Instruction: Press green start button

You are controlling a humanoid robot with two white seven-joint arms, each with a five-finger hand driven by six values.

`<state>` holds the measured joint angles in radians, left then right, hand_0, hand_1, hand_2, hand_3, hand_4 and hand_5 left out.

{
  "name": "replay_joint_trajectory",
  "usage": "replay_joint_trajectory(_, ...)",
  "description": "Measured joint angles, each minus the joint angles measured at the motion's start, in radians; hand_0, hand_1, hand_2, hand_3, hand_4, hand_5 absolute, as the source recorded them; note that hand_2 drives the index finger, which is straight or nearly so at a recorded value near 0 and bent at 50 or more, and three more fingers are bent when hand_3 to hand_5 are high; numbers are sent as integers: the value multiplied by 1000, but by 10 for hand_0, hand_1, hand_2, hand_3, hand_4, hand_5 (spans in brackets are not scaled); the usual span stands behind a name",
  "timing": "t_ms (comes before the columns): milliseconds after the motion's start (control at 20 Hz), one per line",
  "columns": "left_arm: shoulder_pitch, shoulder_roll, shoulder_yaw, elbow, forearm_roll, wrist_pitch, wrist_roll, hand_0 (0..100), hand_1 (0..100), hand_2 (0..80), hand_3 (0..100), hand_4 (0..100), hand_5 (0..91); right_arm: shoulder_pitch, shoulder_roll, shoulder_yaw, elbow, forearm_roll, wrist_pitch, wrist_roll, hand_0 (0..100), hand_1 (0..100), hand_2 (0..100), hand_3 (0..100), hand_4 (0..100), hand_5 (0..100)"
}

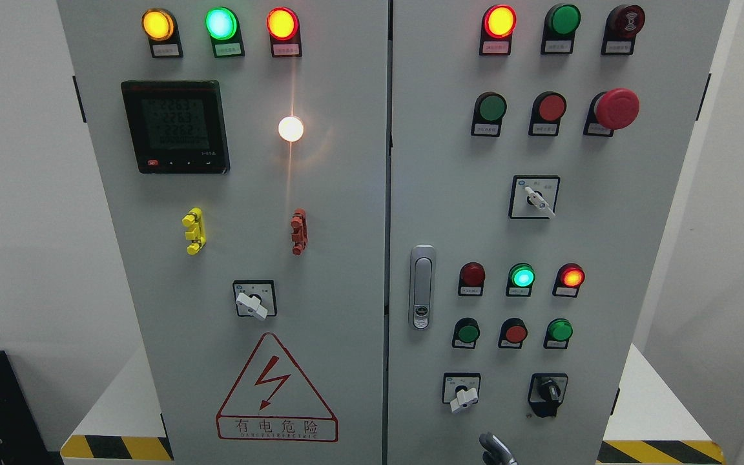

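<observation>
A grey two-door control cabinet fills the head view. The right door (604, 213) carries several green buttons: one in the upper row (491, 108), and two in the lower row, at the left (467, 333) and at the right (559, 330). A green lamp (522, 276) glows above the lower row. Only a small grey part of my right hand (496, 450) shows at the bottom edge, below the white rotary switch (463, 395) and well under the lower buttons. It touches nothing that I can see.
A red mushroom stop button (615, 108) sticks out at the upper right. Red buttons (515, 333) sit beside the green ones. A door handle (421, 286), a black selector knob (547, 391) and a lever switch (537, 199) also protrude.
</observation>
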<state>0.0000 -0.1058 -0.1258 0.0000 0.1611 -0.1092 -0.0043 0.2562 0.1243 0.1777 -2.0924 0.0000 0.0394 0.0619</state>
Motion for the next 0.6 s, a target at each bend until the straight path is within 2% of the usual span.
replay_joint_trajectory(400,0,0,0,0,0,0,0,120,556,0,0,0,0,0,0,0,0,0,0,0,0,84,0,45,0,0)
replay_joint_trajectory(550,0,0,0,0,0,0,0,120,556,0,0,0,0,-1,0,0,0,0,-8,0,0,233,0,86,0,0)
replay_joint_trajectory(600,0,0,0,0,0,0,0,120,556,0,0,0,0,-2,0,0,0,0,-17,0,0,307,0,125,40,0)
